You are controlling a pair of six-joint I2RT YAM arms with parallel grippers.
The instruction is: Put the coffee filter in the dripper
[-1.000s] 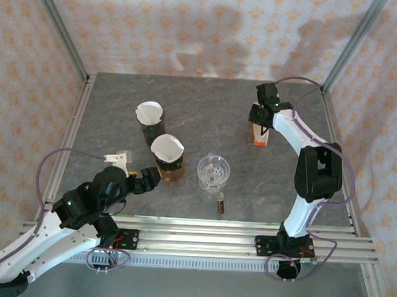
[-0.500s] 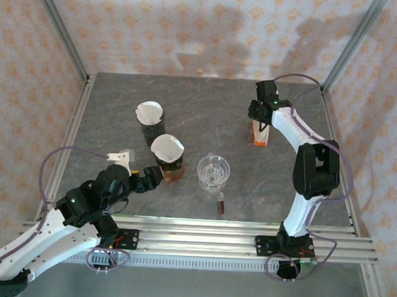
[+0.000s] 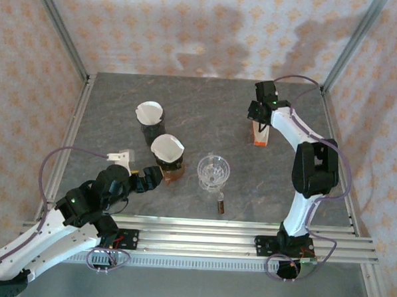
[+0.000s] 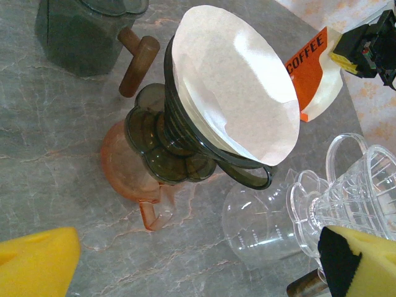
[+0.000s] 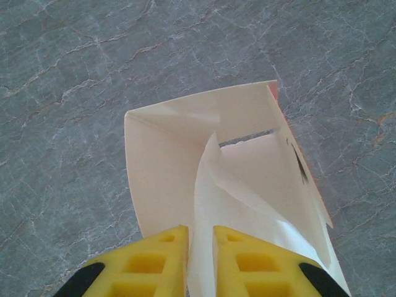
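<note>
Your right hand point(image 5: 200, 236): pinched on coffee filter point(image 5: 216, 185) at bag point(image 5: 158, 154) | clear dripper point(image 3: 213, 169): well apart, toward near edge and leftward | your left hand point(image 3: 148, 179): closer to it, spread wide.

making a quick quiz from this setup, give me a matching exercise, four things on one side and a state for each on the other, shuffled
Things
1. coffee bag
2. glass dripper
3. dark dripper on the orange jug
4. left gripper

States
A. open, holding nothing
B. white filter seated in it
C. right gripper pinching a filter sheet that sticks out of its open top
D. no filter in it

Pairs: 1-C, 2-D, 3-B, 4-A
</note>
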